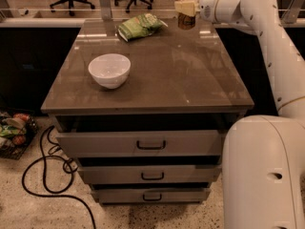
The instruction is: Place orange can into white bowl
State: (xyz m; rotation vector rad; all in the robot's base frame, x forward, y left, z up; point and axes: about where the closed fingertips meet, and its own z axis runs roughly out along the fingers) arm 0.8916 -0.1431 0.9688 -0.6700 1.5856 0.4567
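Note:
The orange can (186,20) is held in my gripper (187,7) above the far right part of the brown cabinet top (190,80), clear of the surface. The gripper is shut on the can, its pale fingers (185,6) clamped around the can's upper half; the silver rim shows above them. The white bowl (109,70) stands upright on the near left part of the top, far to the left of and nearer than the can. The bowl looks empty.
A green crinkly snack bag (140,26) lies at the far middle of the top, left of the can. My white arm (271,42) reaches in along the right side. Three drawers (147,144) face front below. Cables and clutter (14,130) lie on the floor at left.

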